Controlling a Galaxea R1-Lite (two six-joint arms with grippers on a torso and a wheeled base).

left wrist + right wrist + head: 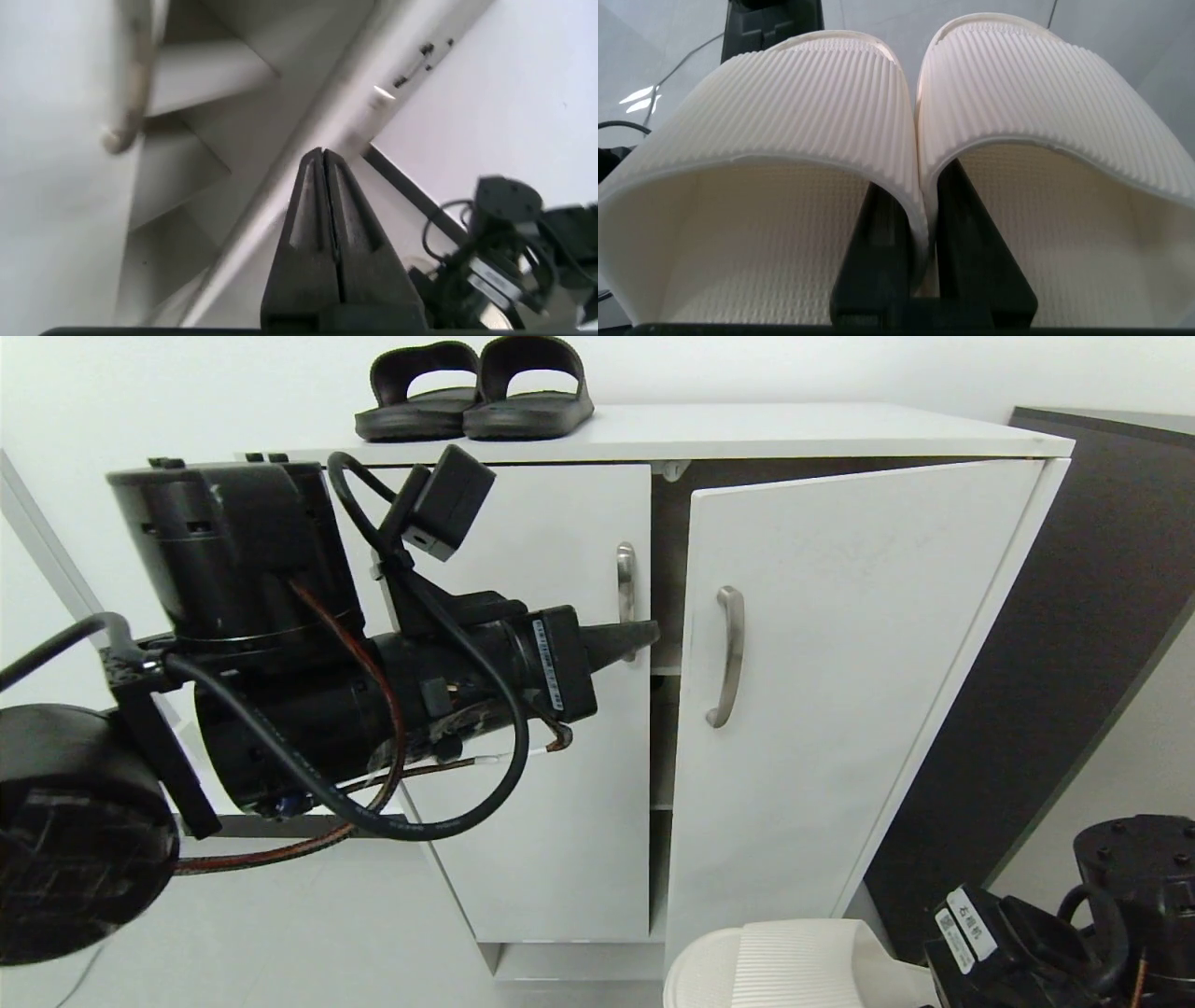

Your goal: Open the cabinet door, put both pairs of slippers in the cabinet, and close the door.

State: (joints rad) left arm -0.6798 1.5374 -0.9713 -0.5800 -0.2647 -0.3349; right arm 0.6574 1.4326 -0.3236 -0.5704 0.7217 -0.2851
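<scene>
A white two-door cabinet stands ahead. Its right door is ajar, and a dark gap shows shelves inside. The left door is closed. My left gripper is shut and empty, its tip at the gap just beside the left door's handle. A black pair of slippers rests on the cabinet top. Low in front of the right door, my right gripper is shut on a white ribbed pair of slippers, pinching their adjoining straps.
The right door's metal handle faces me. A dark wall panel runs along the cabinet's right side. My left arm and its cables cover much of the left door. A white wall lies to the left.
</scene>
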